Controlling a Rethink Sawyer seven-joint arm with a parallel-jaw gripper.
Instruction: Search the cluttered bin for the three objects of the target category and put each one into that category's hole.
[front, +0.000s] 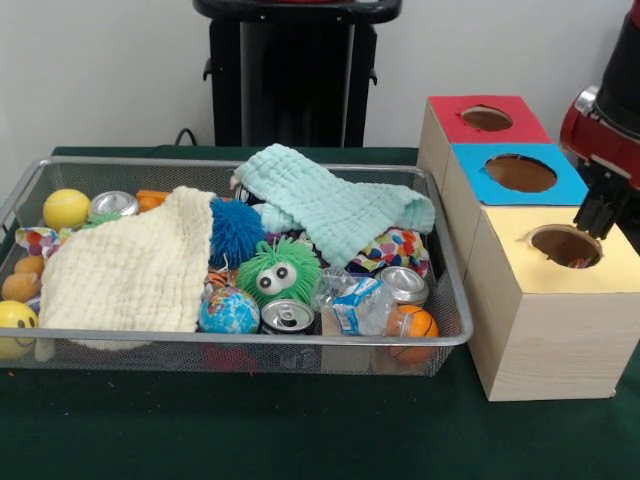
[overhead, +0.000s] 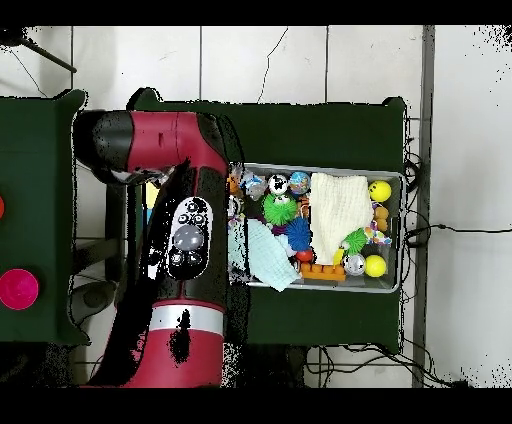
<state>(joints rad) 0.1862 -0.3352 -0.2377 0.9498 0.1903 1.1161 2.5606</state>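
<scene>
A wire mesh bin (front: 240, 342) holds mixed clutter. There are silver cans (front: 288, 316) (front: 405, 283) (front: 113, 203), a globe ball (front: 228, 311), a basketball (front: 412, 322) and a yellow ball (front: 66, 208). A green fuzzy toy with eyes (front: 278, 270) and a blue spiky ball (front: 236, 230) lie in the middle. A cream cloth (front: 130, 265) and a mint cloth (front: 335, 205) cover part of the pile. My gripper (front: 598, 215) hangs just above the round hole of the yellow-topped box (front: 540, 330), away from the bin. In the overhead view the arm (overhead: 185, 230) hides the gripper and the boxes.
The blue-topped box (front: 520, 175) and the red-topped box (front: 487, 120) stand behind the yellow one, right of the bin. A crumpled plastic wrapper (front: 350, 300) and a smiley ball (front: 15, 318) lie near the bin's front. From overhead the bin (overhead: 400, 230) sits right of the arm.
</scene>
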